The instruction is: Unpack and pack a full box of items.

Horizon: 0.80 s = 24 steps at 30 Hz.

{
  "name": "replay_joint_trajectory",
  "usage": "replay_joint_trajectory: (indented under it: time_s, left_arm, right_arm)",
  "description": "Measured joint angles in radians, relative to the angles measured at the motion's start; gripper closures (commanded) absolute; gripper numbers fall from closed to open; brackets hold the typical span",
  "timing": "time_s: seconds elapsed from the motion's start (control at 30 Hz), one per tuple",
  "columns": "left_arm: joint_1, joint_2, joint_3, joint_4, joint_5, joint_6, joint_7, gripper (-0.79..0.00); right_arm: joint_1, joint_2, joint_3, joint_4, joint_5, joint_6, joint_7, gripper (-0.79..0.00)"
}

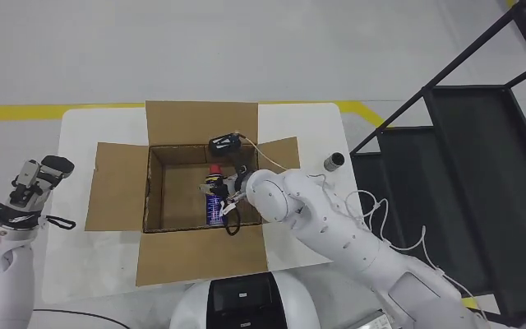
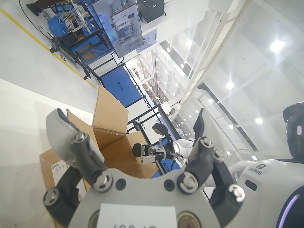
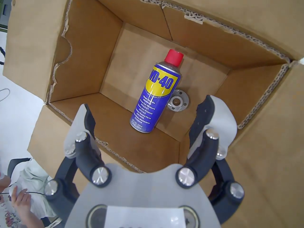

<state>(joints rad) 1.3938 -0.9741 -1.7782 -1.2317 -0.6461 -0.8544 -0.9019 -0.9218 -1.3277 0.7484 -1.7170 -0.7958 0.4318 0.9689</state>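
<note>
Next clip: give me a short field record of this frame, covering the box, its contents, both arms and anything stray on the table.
box: brown cardboard box, flaps spread open, on the white table
contents: blue spray can with red cap lying on its side; flat metal ring lying beside it
right gripper: above the box opening, jaws open, empty
left gripper: at the table's edge, away from the box, jaws open, empty
outside box: small dark cylinder on the table

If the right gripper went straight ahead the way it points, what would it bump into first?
Most likely the blue spray can lying in the cardboard box, straight ahead of the open right gripper. How far off is unclear.
</note>
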Motion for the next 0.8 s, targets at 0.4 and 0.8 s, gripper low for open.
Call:
replay_joint_trajectory:
  time_s: [0.4,0.8]
  left_arm:
    - [0.000,0.000,0.000,0.000,0.000,0.000,0.000,-0.785]
    - [0.000,0.000,0.000,0.000,0.000,0.000,0.000,-0.785]
  right_arm:
    - [-0.001,0.000,-0.002,0.002,-0.005,-0.003,-0.004,-0.785]
    - [0.143,-0.084,-0.156,0.262,-0.055,0.011,-0.009,-0.785]
